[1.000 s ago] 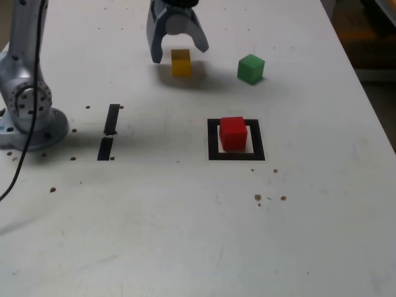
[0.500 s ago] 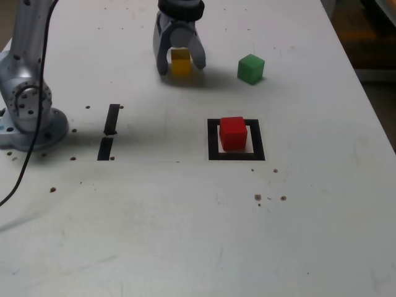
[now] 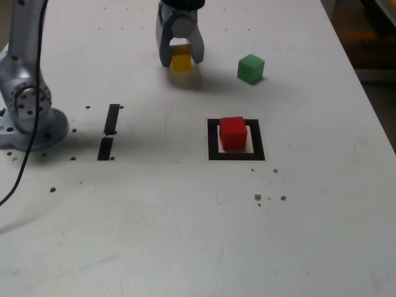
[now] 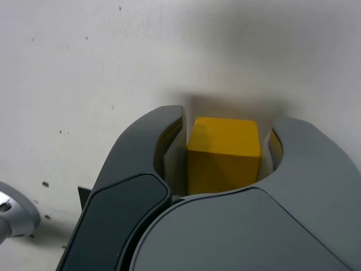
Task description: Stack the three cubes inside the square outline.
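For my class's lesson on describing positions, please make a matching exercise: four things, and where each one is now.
1. yellow cube
2. red cube
3. green cube
4. gripper

A. inside the square outline
B. closed around a cube
C. between the jaws
D. on the table, outside the outline

Pairs: 1-C, 2-A, 3-D, 4-B

White counter (image 3: 148, 210), speckled with brown spots (image 3: 258, 197); two black strips (image 3: 108, 132) lay on it. Soft shadows fell across the surface. Beyond the exterior view's right edge, dark brownish area (image 3: 365, 37), blurred.
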Controlling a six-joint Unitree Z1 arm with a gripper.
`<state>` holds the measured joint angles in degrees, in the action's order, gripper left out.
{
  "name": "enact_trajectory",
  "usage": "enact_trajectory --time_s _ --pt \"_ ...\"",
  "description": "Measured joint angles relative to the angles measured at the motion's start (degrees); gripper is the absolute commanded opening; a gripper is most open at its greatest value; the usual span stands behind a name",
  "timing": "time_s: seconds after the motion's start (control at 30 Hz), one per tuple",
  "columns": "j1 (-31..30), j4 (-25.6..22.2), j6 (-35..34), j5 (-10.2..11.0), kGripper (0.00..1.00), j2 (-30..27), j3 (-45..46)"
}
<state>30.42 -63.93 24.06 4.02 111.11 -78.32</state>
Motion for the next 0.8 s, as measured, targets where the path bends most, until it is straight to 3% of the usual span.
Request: enact_trajectory --time_s 0.2,0.37,0.63,0.8 --pt "-8.9 -11.6 -7.1 1.5 0.19 -7.6 -10.2" --pt "-17.9 -20.3 -14.4 1.0 0.19 -7.4 -16.8" --pt "-33.3 -21.7 -24.9 -2.5 0.19 0.1 -22.4" --pt "-35.9 -21.7 -27.7 -2.7 0.19 2.3 -24.6"
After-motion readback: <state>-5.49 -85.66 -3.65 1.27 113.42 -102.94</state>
